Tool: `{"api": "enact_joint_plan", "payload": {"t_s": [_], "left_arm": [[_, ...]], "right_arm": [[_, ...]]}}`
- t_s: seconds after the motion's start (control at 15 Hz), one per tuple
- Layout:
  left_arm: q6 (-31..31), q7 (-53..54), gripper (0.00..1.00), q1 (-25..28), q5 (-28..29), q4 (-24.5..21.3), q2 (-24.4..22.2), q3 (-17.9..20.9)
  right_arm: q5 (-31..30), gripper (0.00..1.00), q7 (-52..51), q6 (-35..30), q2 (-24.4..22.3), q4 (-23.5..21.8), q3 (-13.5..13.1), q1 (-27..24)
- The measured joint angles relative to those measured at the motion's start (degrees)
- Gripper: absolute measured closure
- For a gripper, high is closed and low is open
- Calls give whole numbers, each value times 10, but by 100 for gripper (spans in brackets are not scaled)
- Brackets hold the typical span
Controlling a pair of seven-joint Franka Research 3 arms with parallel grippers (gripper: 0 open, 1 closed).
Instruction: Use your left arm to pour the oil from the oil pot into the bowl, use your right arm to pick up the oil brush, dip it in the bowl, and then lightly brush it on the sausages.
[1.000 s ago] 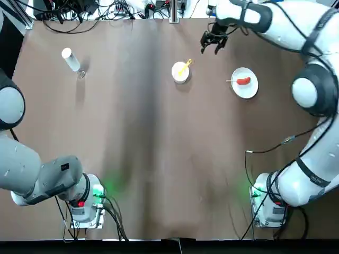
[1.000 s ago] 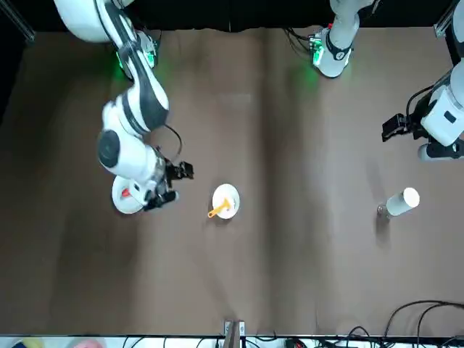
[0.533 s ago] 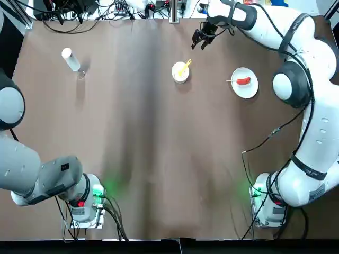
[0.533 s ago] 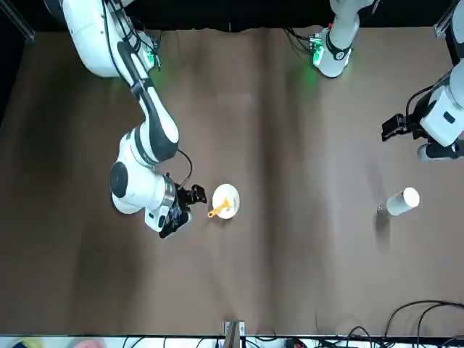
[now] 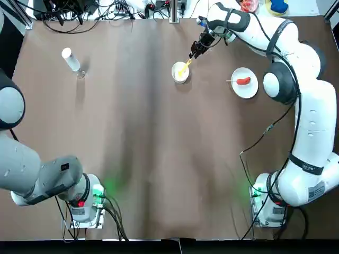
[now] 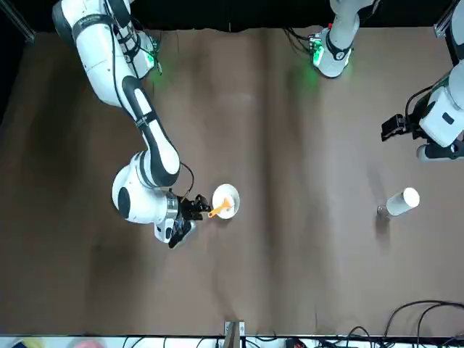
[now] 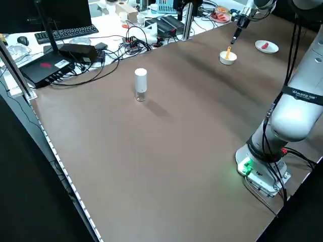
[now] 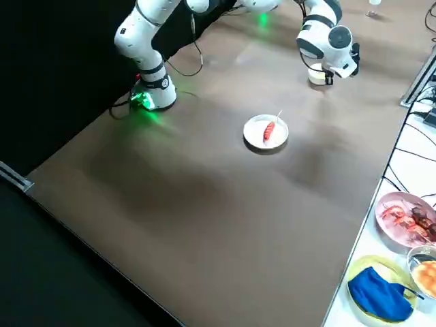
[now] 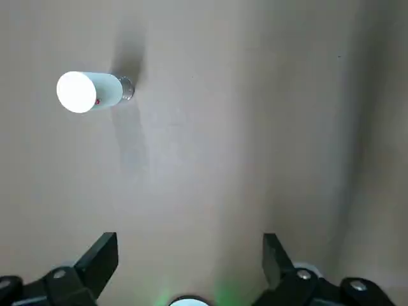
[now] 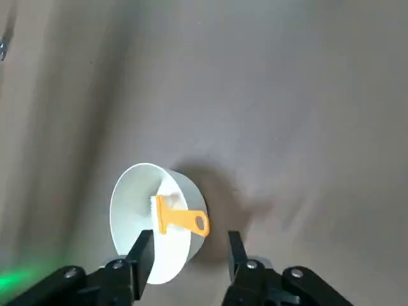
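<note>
- Brown tabletop (image 5: pixel 159 137): oil brush (image 10: pixel 180 220) rests across the bowl (image 10: pixel 131 210) rim, bristles inside.
- Right gripper (image 10: pixel 185 248), fingers apart, hovers beside the handle; a skewed closure could tip the bowl.
- Left gripper (image 9: pixel 188 255) spread wide, idle, well apart from the oil pot (image 5: pixel 70 59).

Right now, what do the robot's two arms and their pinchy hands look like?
Both arms are big and chunky, with glossy white shells and rounded grey joints. Each stands on a round base glowing green, with black cables trailing off it. A thin black cable also runs along the right arm. The left gripper and right gripper are black, each with two flat fingers.
</note>
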Motion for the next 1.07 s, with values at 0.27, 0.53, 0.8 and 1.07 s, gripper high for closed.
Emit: {"api": "enact_joint_plan", "payload": {"t_s": [0.27,0.53,0.8,1.07], "left_arm": [[0,0,0,0,0,-1,0,0],[0,0,0,0,0,-2,0,0],[0,0,0,0,0,-2,0,0],[0,0,0,0,0,-2,0,0]], "right_arm": [[0,49,-29,0,14,7,2,-1],[0,52,-36,5,30,16,6,0],[0,54,-37,15,43,23,11,4],[0,60,-37,30,47,27,18,9]]}}
